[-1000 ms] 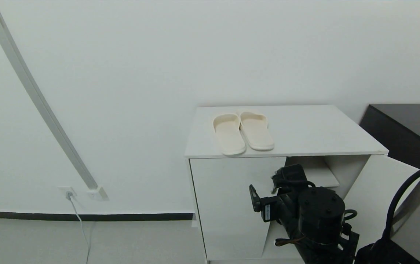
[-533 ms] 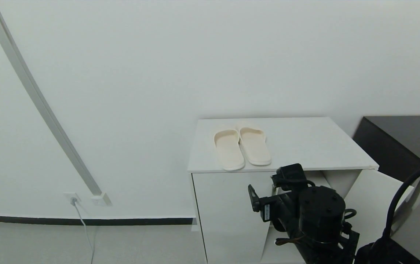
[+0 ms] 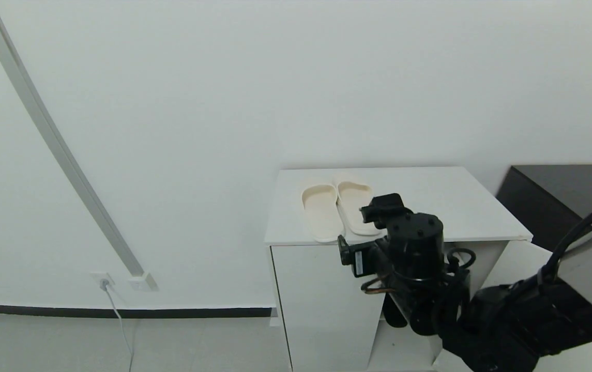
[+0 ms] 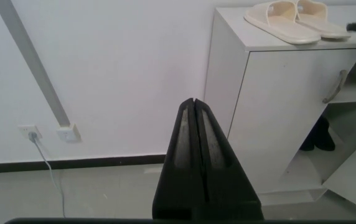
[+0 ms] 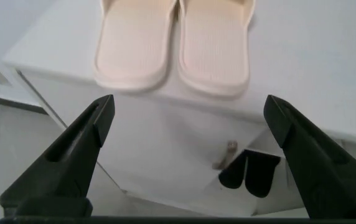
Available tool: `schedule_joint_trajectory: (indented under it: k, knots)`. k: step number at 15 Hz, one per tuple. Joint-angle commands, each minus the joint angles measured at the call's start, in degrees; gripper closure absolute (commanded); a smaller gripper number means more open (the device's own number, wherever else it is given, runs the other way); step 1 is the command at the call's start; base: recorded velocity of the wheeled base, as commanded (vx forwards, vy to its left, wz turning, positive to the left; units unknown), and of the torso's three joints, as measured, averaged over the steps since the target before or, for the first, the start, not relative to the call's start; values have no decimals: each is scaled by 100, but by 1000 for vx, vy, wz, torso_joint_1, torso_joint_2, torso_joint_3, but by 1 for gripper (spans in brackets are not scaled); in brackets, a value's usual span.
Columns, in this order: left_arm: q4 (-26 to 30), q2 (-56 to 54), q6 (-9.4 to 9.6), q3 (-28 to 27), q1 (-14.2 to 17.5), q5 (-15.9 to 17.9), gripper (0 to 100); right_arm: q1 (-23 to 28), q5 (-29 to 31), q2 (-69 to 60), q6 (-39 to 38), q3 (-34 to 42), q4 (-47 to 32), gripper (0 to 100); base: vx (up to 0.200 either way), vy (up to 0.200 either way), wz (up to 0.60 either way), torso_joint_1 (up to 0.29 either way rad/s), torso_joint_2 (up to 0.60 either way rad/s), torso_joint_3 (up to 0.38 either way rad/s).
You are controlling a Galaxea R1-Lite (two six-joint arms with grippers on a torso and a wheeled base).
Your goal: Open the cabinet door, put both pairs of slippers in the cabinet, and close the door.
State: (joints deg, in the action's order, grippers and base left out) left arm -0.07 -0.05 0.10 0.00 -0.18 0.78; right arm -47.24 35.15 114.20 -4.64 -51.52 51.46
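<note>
A cream pair of slippers lies side by side near the front left of the white cabinet's top. In the right wrist view the cream pair is just ahead of my right gripper, which is open with nothing in it, level with the top's front edge. The right cabinet door stands open and the left door is closed. A black pair of slippers rests inside on the lower shelf, also seen as the black pair. My left gripper is shut and empty, low and off to the cabinet's left.
A dark cabinet stands to the right of the white one. A wall socket with a cable and a slanted conduit are on the wall at left. Open floor lies left of the cabinet.
The head camera shifted, so the cabinet sits lower in the picture. My right arm has risen from in front of the cabinet opening up to the top's front edge, near the cream slippers.
</note>
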Motion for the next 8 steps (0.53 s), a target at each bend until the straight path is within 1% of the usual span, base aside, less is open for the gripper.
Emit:
schedule_joint_trajectory:
  k: [1, 2, 7, 8]
  knots:
    - [-1, 5, -1, 0, 1, 1, 100, 39, 1, -109, -414, -1168, -1085, 0, 0, 0, 0, 0, 0, 0]
    - [-1, 5, -1, 0, 1, 1, 100, 39, 1, -91, -485, -1317, -1349, 0, 0, 0, 0, 0, 0, 0]
    - [-1, 5, -10, 0, 1, 1, 100, 39, -17, 146, -502, -1343, -1358, 0, 0, 0, 0, 0, 0, 0]
    - [-1, 5, -10, 0, 1, 1, 100, 39, -104, 164, -502, -1291, -1349, 0, 0, 0, 0, 0, 0, 0]
